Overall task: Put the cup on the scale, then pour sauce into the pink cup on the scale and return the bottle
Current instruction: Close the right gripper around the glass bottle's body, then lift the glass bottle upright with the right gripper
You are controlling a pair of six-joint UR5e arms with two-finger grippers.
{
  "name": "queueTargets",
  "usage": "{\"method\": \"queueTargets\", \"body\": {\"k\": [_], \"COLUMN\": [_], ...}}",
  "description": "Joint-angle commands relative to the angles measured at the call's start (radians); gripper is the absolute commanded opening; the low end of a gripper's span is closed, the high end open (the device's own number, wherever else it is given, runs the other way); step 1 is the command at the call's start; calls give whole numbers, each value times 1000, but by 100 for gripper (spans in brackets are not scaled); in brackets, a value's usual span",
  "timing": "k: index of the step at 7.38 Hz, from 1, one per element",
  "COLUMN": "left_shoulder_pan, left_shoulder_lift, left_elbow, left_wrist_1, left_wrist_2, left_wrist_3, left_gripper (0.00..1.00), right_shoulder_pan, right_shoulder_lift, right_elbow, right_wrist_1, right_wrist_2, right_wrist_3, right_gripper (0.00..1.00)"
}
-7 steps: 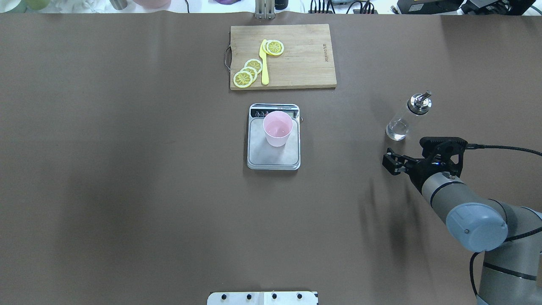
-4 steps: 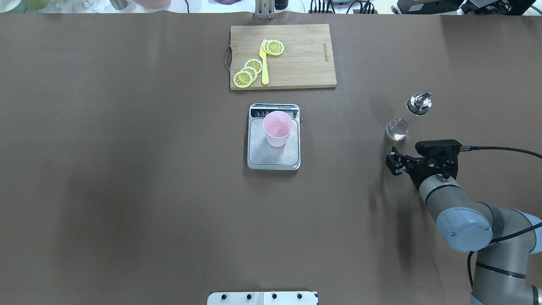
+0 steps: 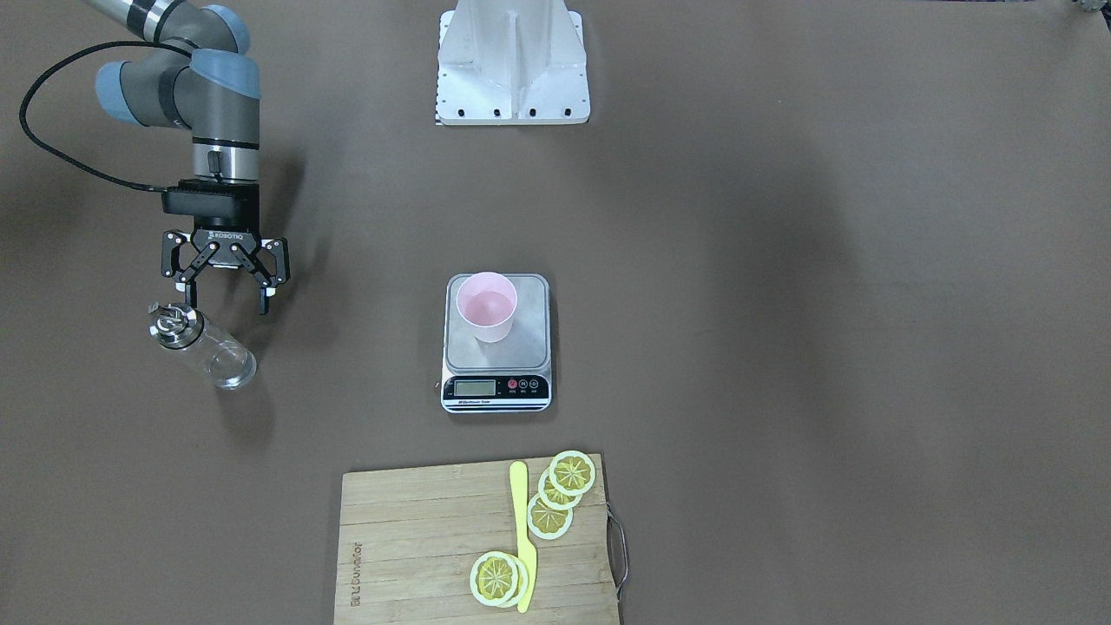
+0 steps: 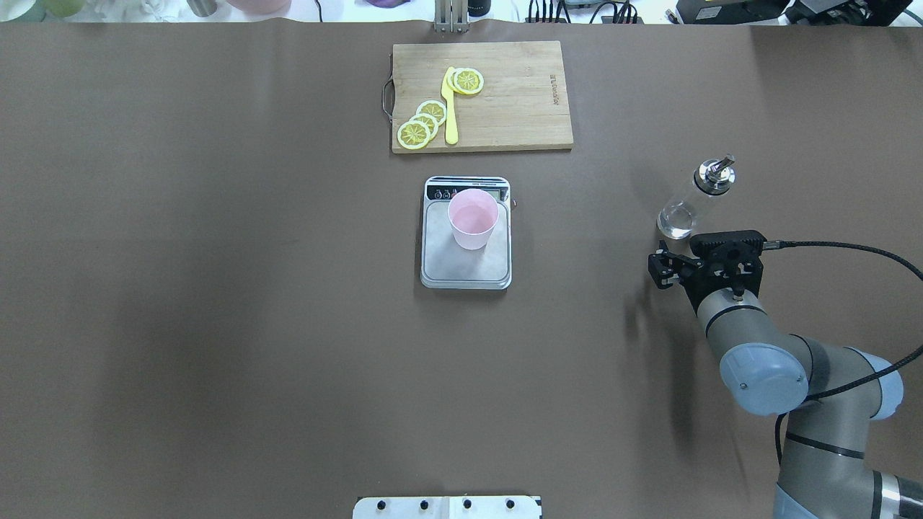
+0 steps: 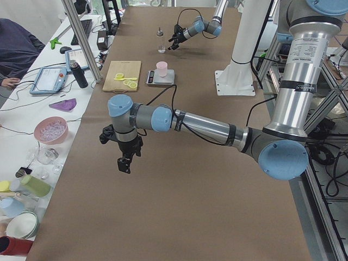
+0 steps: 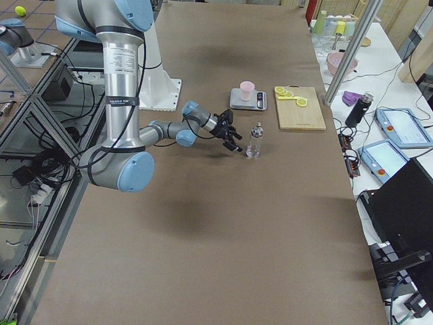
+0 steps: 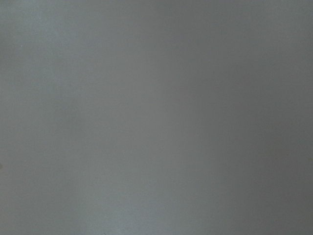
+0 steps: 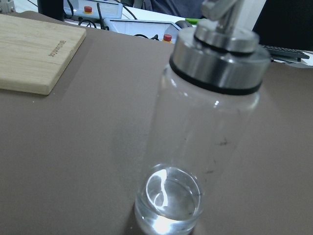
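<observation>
A broad table under a brown covering carries everything. The grey-and-blue right arm reaches over its right part, while the left arm stretches high over the brown surface well away from the other things. At the far edge lies a rectangular wooden cutting board. Just in front of it, near the table's middle, sits the small rectangular kitchen scale with a silver platform and a black display strip. The clear glass cylindrical bottle with a shiny metal pourer cap stands upright on the table well to the right of the scale. A little clear liquid sits at its bottom. The black two-finger right gripper hovers just beside the bottle, jaws spread wide and holding nothing. The small pale pink tapered cup stands upright on the scale's platform, near its middle. On the board lie a slim yellow plastic knife and several round yellow lemon slices. The left gripper shows only in the left side view, and its fingers are parted wide; its wrist camera gives only a grey blur.
</observation>
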Motion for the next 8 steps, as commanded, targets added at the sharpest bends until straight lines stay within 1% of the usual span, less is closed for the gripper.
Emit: {"method": "queueTargets", "body": {"k": [1,3,4,5,8], "left_shoulder_pan": [1,1,1,1,1], "left_shoulder_lift": [0,0,0,0,-3], "left_elbow": [0,0,0,0,-5], "left_wrist_1": [0,0,0,0,0], "left_wrist_2": [0,0,0,0,0], "left_wrist_3": [-1,-1,-1,-2,-5], "left_gripper": [98,98,98,98,98], "right_shoulder_pan": [23,42,54,63,71], "right_shoulder_lift": [15,38,85,107,107], "right_elbow": [-15,-44,-93,-118,-130], "right_wrist_1": [0,1,0,1,1], "right_wrist_2": [-4,-4,-4,-2,-4], "right_wrist_3": [-8,-13,-13,-13,-11], "right_gripper": [95,95,95,95,95]}}
